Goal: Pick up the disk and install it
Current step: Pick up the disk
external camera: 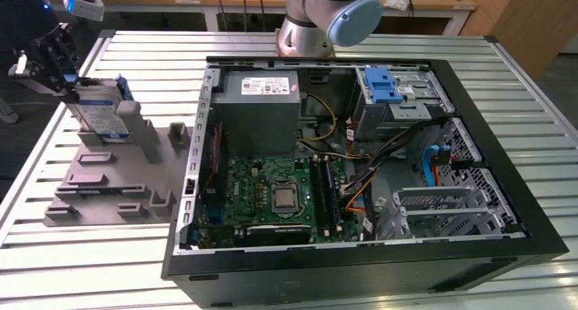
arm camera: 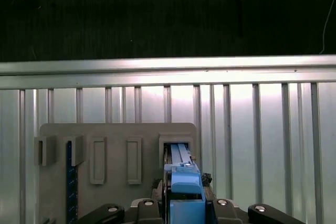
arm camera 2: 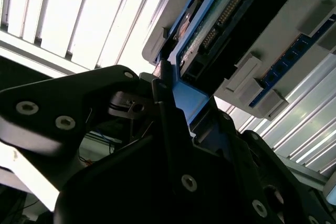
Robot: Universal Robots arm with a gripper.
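Observation:
The disk (external camera: 97, 114), silver with a blue-and-white label and a blue bracket, stands on edge in a slot of the grey holder (external camera: 108, 181) on the exterior view's left. My gripper (external camera: 70, 88) is at the disk's upper far end, shut on its blue bracket. In the first wrist view the blue bracket of the disk (arm camera: 184, 182) runs between my gripper (arm camera: 185, 205) and the holder's slot. In the second wrist view the disk (arm camera 2: 220, 19) shows its connector edge, with one of my fingers (arm camera 2: 164, 98) pressed against the blue bracket.
The open computer case (external camera: 505, 154) lies on the slatted metal table (external camera: 72, 269), with a drive bay (external camera: 402, 97) and blue latch (external camera: 381, 85) at its far side. The arm's base (external camera: 316, 19) stands behind the case. A thin blue strip (arm camera: 70, 177) stands in another holder slot.

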